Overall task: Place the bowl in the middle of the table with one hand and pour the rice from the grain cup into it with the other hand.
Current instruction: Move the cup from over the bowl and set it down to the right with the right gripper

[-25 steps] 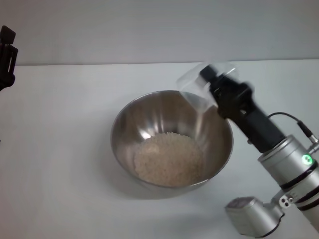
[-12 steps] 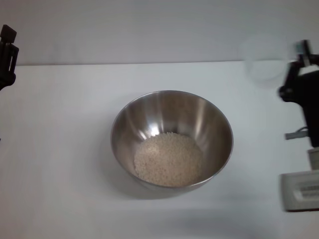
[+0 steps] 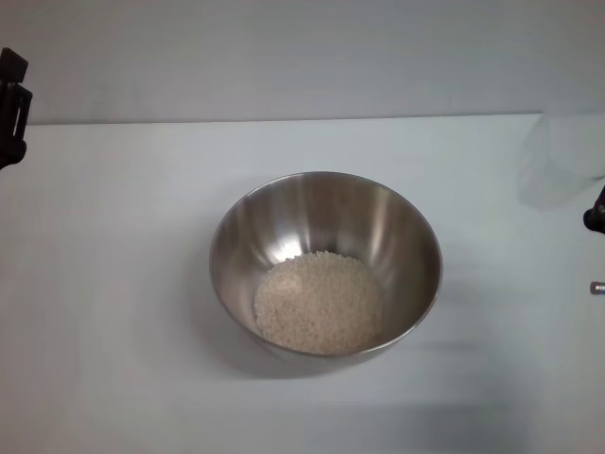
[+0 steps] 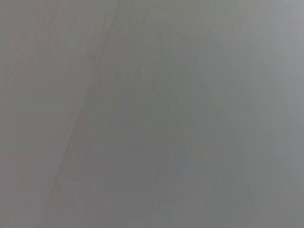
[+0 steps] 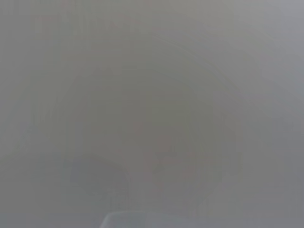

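You see little of the robot: the left pincer (image 3: pixel 11 109) is a matte black, blocky piece; the right pincer (image 3: pixel 596 219) shows only a black sliver.

You have a brushed, shiny steel bowl (image 3: pixel 326 241) holding matt, granular rice (image 3: pixel 319 303). The tabletop (image 3: pixel 113 284) under it looks smooth, matt white. At the right edge the grain cup (image 3: pixel 565 156) is translucent, clear plastic.
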Controlling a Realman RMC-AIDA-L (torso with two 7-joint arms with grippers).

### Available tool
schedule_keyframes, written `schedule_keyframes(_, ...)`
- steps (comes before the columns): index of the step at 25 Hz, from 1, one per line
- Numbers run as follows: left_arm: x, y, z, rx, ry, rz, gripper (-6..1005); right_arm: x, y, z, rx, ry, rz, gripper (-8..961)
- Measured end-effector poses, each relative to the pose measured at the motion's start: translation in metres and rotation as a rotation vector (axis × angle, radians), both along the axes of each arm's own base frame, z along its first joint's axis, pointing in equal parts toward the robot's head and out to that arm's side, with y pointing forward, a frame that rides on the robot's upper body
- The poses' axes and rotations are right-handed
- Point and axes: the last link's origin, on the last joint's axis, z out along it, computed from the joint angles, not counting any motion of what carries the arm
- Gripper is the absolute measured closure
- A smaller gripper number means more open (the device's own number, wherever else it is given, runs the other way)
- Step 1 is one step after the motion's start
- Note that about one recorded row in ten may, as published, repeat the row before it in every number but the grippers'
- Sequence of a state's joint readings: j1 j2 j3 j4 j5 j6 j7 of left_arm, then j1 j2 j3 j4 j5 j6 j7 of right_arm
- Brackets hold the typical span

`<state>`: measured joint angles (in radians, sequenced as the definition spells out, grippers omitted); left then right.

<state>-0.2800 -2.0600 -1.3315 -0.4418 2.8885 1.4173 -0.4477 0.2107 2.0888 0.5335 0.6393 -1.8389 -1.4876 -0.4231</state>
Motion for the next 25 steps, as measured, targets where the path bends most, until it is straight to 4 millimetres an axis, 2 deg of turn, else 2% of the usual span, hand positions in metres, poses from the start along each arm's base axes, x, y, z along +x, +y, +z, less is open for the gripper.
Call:
schedule_keyframes(9, 0.0, 0.0, -0.001, -0.003, 0.008, 0.0, 497, 0.022, 0.01, -0.017, -0.148, 0.05, -0.099, 942)
schedule_keyframes(25, 0.001, 0.0, -0.003, -0.006, 0.003, -0.002, 494, 0.033, 0.034, -0.032, -0.291, 0.035, -0.17, 941)
